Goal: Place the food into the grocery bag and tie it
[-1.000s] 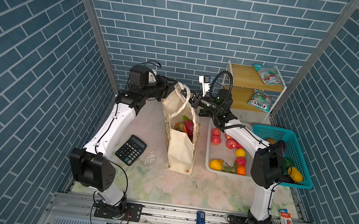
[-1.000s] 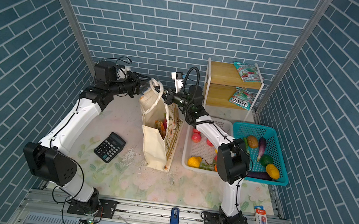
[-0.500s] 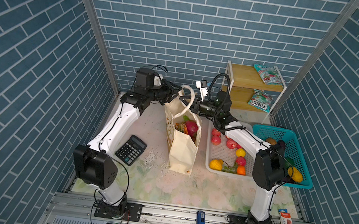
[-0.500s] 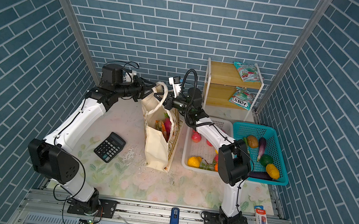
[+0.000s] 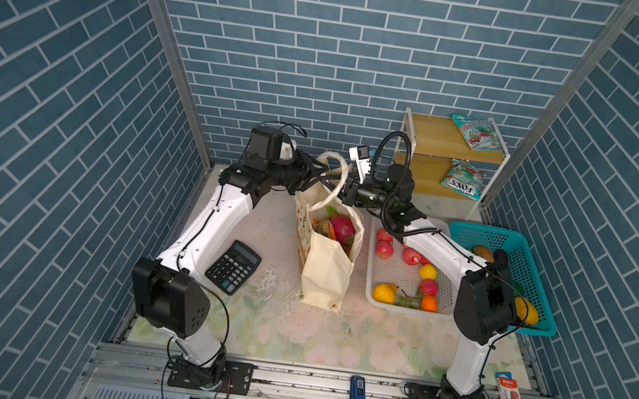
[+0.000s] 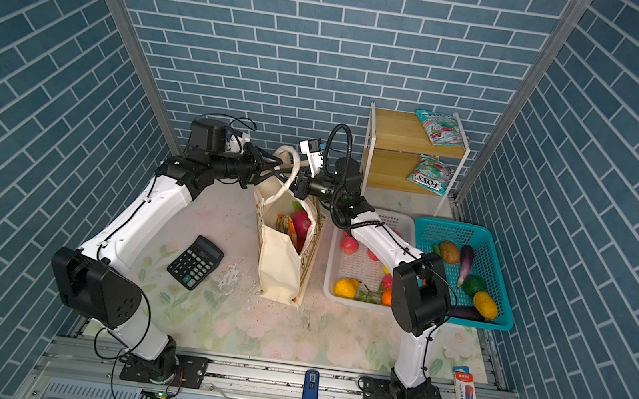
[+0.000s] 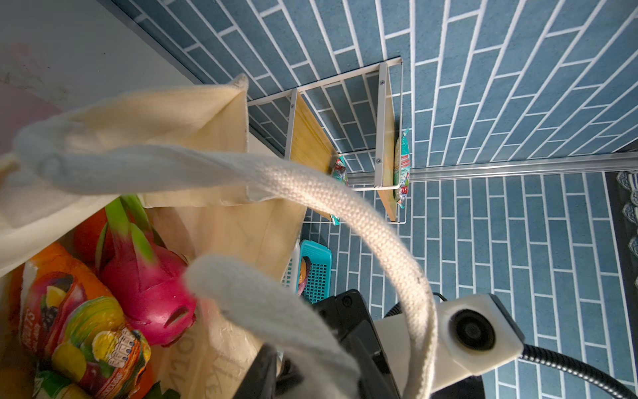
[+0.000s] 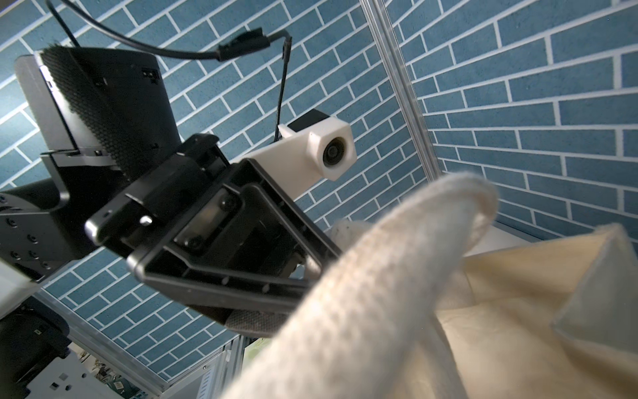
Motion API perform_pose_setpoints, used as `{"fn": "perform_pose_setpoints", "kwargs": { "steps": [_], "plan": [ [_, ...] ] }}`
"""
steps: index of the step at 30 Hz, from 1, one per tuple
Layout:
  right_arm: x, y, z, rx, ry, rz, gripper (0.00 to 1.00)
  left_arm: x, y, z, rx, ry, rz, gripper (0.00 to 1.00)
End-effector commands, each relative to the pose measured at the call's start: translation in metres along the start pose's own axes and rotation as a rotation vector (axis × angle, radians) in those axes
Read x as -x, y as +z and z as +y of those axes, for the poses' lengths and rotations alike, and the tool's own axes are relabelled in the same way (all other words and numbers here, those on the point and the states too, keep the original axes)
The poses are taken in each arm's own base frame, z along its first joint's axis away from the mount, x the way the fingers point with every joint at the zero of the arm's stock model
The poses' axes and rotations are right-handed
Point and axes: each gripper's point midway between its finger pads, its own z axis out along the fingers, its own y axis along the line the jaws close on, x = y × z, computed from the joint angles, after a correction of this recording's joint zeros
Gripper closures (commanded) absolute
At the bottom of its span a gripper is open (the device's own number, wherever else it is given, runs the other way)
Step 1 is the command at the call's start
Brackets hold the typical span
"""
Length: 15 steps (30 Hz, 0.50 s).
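Note:
The cream grocery bag stands open in the middle of the table. Inside it lie a magenta dragon fruit, an orange snack packet and a red-orange fruit. Both grippers meet above the bag's mouth. My left gripper is closing on one rope handle. My right gripper is shut on the other rope handle, which hides its jaws in the right wrist view. A handle loop arches between them.
A white basket of loose fruit sits right of the bag, with a teal basket of vegetables beyond it. A wooden shelf at the back right carries two green packets. A calculator lies left of the bag.
My left gripper has moved right, closing on the right gripper. The bag's top has followed to the right and the handle loop now arches up between the grippers.

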Motion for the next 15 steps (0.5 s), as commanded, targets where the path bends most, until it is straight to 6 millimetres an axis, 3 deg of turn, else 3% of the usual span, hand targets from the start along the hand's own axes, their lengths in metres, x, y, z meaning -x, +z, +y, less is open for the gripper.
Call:
{"fn": "perform_pose_setpoints", "kwargs": {
  "steps": [1,11,15],
  "plan": [
    [0.013,-0.006,0.03,0.049,-0.089,-0.016,1.0,-0.003,0.009,-0.003,-0.002,0.026,0.017,0.67],
    [0.011,-0.013,0.038,0.041,-0.109,0.005,1.0,0.005,0.023,-0.004,-0.01,0.035,0.026,0.73],
    [0.012,-0.016,0.039,0.031,-0.116,0.004,1.0,0.008,0.029,-0.01,-0.032,0.045,0.037,0.88]
  ]
}}
